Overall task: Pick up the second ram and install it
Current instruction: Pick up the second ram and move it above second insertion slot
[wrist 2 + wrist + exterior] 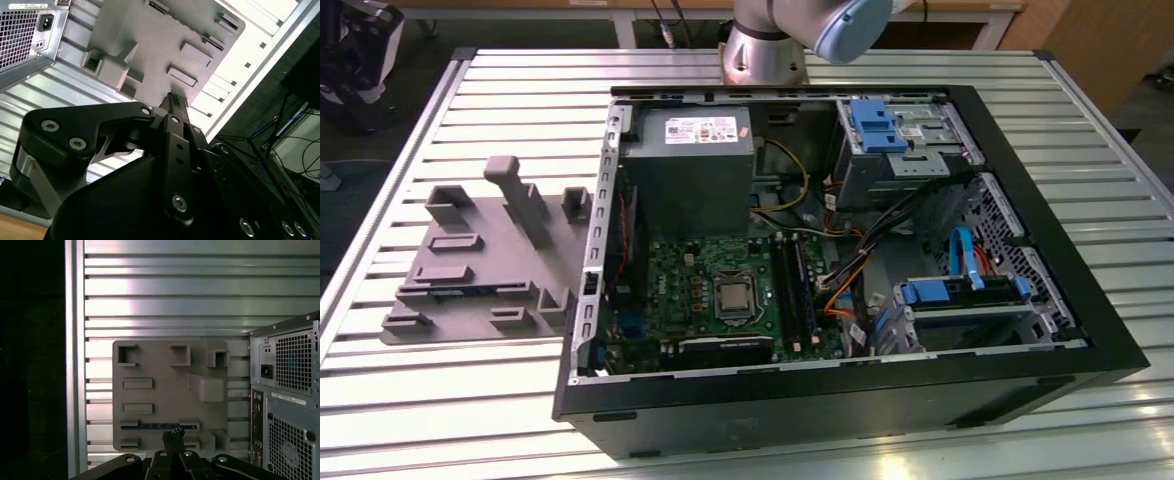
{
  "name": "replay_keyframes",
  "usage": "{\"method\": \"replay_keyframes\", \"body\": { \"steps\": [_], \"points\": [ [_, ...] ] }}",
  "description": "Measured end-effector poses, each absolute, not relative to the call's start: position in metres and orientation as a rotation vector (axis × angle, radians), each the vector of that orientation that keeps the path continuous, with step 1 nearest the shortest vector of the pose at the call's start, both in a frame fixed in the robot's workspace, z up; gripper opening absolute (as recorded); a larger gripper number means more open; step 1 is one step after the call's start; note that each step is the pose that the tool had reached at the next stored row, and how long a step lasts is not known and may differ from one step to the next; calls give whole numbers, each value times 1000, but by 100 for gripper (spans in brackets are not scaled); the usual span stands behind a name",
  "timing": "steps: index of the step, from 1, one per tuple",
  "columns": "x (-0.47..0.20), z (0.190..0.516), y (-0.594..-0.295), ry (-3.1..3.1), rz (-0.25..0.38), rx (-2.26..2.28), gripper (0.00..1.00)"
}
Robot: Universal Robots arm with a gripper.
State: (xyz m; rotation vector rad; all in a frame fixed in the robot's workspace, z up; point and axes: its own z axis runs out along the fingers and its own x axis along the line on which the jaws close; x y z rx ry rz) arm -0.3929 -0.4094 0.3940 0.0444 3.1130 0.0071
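1. The table (400,130) is made of ribbed, shiny metal slats and carries everything, including the computer case (854,400).
2. A matte grey tray (467,270) lies just beside the case, on the exterior view's left. Its moulded blocks and pockets seem shaped to hold parts at fixed spots.
3. The memory stick (150,426) is a thin blue-green strip. It sits on edge in a narrow groove of that tray, probably so its top edge stays free to pinch.
4. The claw (172,434) has black metal links and hovers high over the tray, well above the stick. Its fingers are closed together on nothing.
5. The case is a black box lying open with its green board (720,290) facing up. The long black slots (790,285) can therefore be reached from above.
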Motion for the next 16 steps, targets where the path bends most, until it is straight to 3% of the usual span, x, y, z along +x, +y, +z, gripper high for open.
{"method": "replay_keyframes", "body": {
  "steps": [16],
  "points": [
    [-394,393,-410,3111,10,-131,11]
  ]
}}
